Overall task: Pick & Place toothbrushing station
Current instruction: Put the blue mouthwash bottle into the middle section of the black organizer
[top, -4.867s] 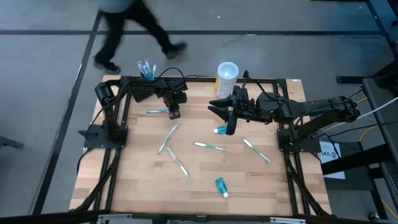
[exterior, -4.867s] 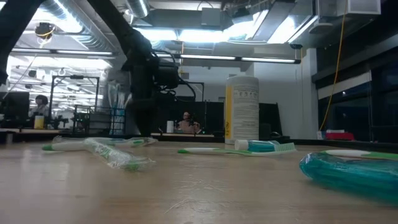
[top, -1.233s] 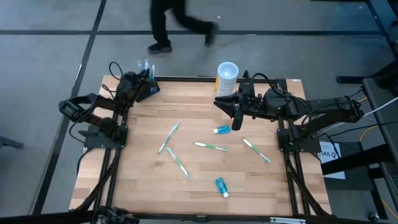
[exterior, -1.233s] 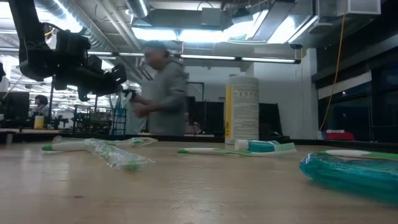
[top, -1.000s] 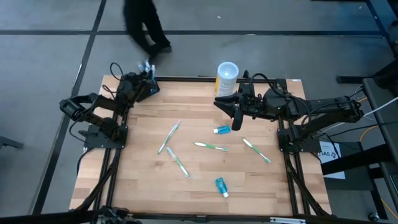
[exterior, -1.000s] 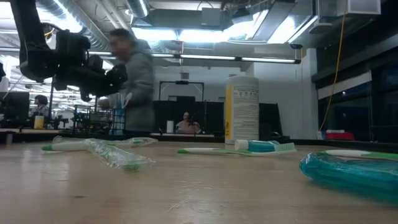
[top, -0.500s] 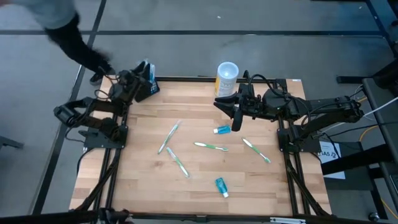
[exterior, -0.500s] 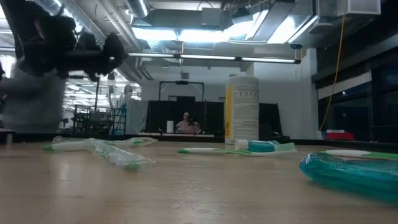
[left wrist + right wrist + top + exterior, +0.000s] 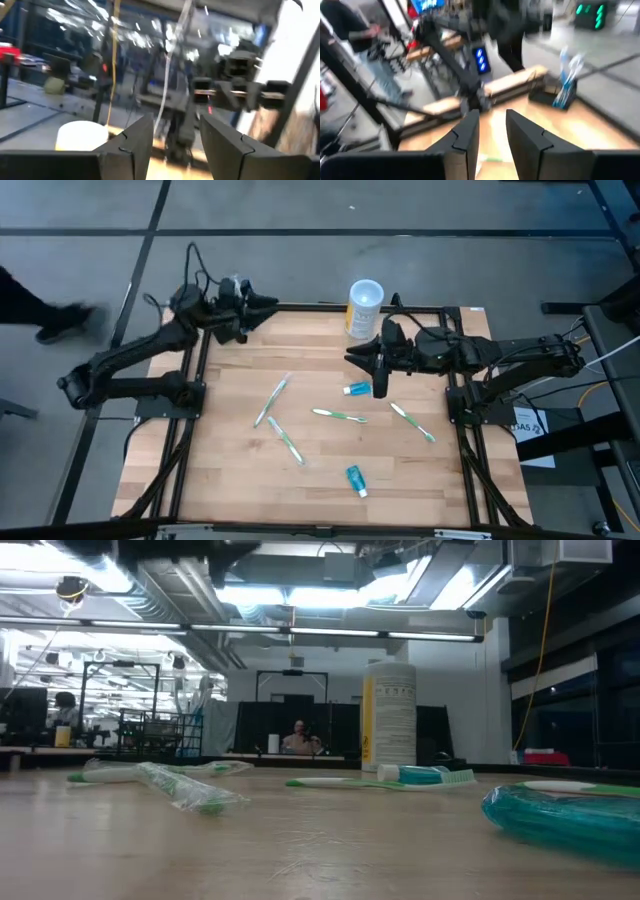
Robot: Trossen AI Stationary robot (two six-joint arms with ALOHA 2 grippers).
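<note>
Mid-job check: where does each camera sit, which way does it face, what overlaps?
High: overhead, straight down on the table; both arms show.
Low: table height, level across to the cup; an arm's dark edge at top.
Left wrist: faces cup and right arm past the open left gripper.
Right wrist: faces the toothbrush holder past the open right gripper.
Shared: cup in high, low, left wrist.

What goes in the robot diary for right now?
left gripper: open, by far-left corner | right gripper: open, near cup | toothbrushing station: at corner, not held
</note>
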